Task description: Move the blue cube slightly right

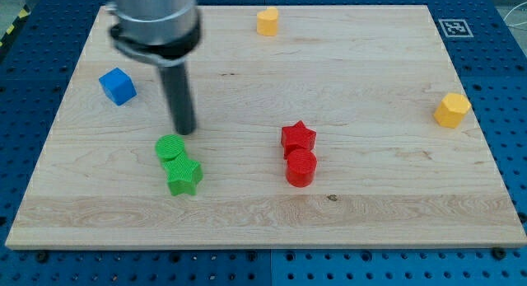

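The blue cube [118, 86] sits on the wooden board [370, 187] near the view's left edge. My tip [185, 132] is down and to the right of it, a good gap away. The tip stands just above the green cylinder [171, 148], close to it. The rod rises from the tip up to the arm's grey body at the view's top left.
A green star [184, 177] touches the green cylinder from below. A red star [297, 138] and a red cylinder [300, 167] sit together mid-board. A yellow block [268, 21] lies at the top, another yellow block [451, 110] at the right edge.
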Controlling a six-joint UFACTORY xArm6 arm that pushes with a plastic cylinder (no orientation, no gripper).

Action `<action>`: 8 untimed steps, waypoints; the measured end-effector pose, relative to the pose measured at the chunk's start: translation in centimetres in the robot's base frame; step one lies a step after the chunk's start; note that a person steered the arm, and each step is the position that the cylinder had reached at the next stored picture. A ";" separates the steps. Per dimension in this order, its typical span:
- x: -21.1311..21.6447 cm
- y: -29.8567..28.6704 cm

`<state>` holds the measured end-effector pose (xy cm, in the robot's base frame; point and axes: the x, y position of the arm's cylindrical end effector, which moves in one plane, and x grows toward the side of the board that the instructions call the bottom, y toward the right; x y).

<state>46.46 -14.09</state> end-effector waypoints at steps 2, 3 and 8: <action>-3.4 -10.7; -7.3 -11.1; -11.7 -9.5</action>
<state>34.73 -23.55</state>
